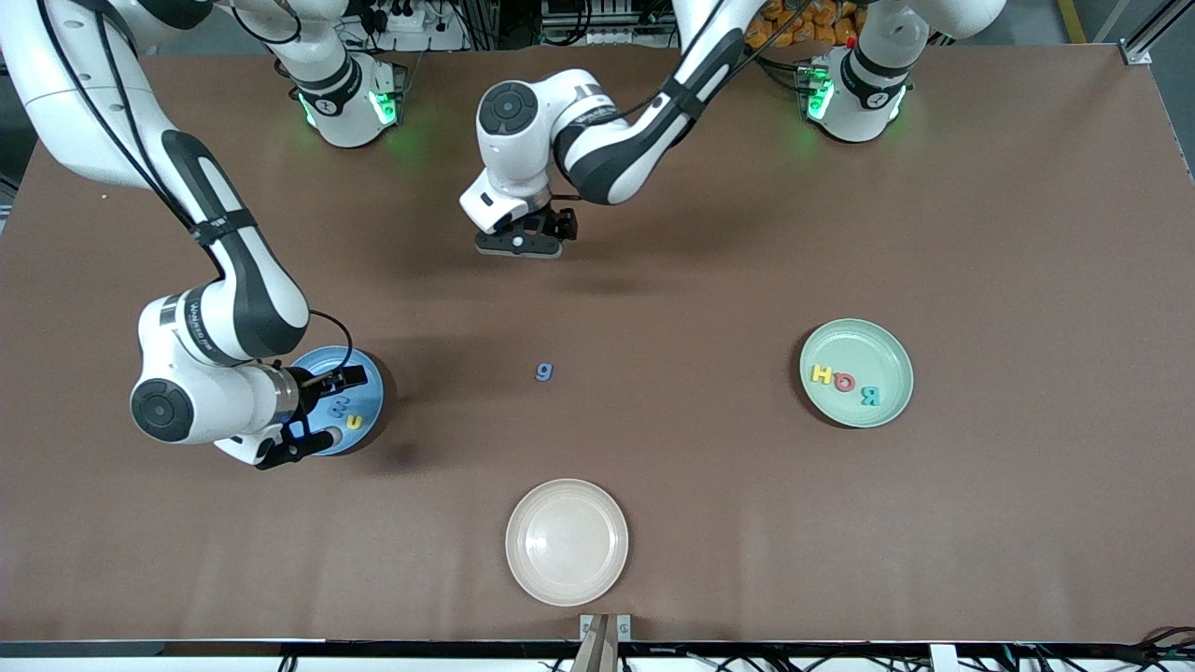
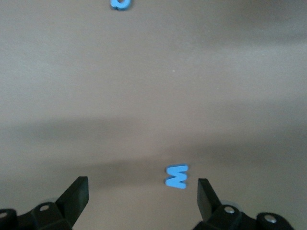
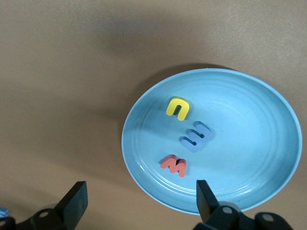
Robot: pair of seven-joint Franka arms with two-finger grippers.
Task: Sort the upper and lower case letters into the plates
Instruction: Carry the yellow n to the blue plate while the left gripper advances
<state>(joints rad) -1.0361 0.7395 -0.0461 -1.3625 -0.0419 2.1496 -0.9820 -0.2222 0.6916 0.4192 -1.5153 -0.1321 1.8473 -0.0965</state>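
Note:
My right gripper (image 1: 330, 410) (image 3: 140, 191) hangs open over the edge of the blue plate (image 1: 370, 397) (image 3: 254, 143), with nothing between its fingers. In that plate lie a yellow letter (image 1: 354, 422) (image 3: 178, 108), a blue letter (image 3: 196, 136) and a red letter (image 3: 173, 166). My left gripper (image 1: 518, 245) (image 2: 142, 187) is open above the table's middle. A small blue letter (image 2: 176, 176) lies on the table close to one of its fingers. Another blue letter (image 1: 543, 371) (image 2: 120, 4) lies nearer the front camera. The mint green plate (image 1: 878, 350) holds a yellow H (image 1: 822, 374), a red letter (image 1: 845, 381) and a teal R (image 1: 869, 395).
A cream-beige plate (image 1: 567, 541) with nothing in it sits near the table's front edge, nearer the camera than the loose blue letter. The brown table (image 1: 709, 280) stretches between the three plates.

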